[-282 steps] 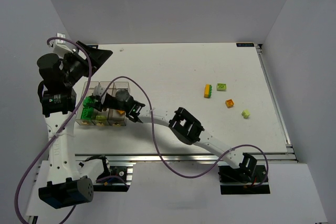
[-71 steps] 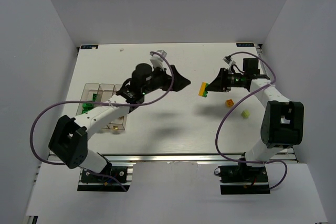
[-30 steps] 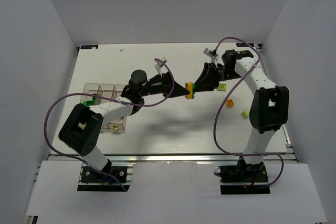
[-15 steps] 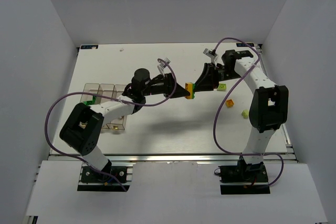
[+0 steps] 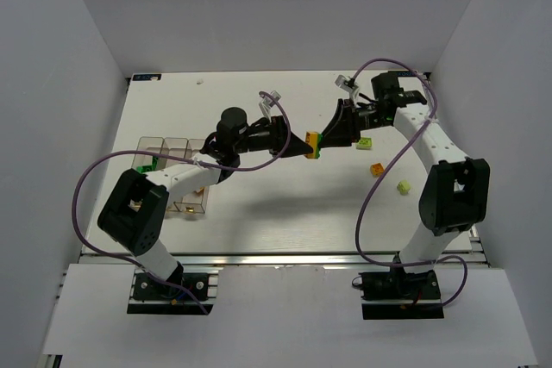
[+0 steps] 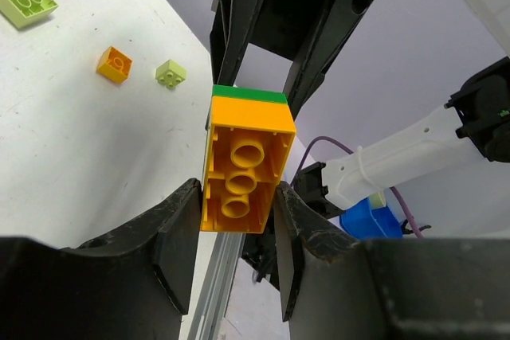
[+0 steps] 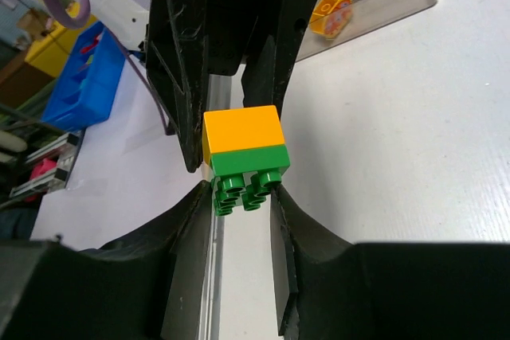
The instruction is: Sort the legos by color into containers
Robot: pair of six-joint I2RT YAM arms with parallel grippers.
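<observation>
The left claw [image 6: 237, 197] pinches the orange brick [image 6: 247, 129] and the right claw [image 7: 241, 197] pinches the green brick [image 7: 249, 161] stuck to it, mid-air over the table [image 5: 259, 109] centre. A slipping pull could drop both. 3 loose bricks [image 5: 377, 169] lie at 3 o'clock, and 3 bins [image 5: 159, 146] at 9 o'clock.

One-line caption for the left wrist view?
Left gripper clamps an orange brick joined to a green brick gripped by the right gripper.
</observation>
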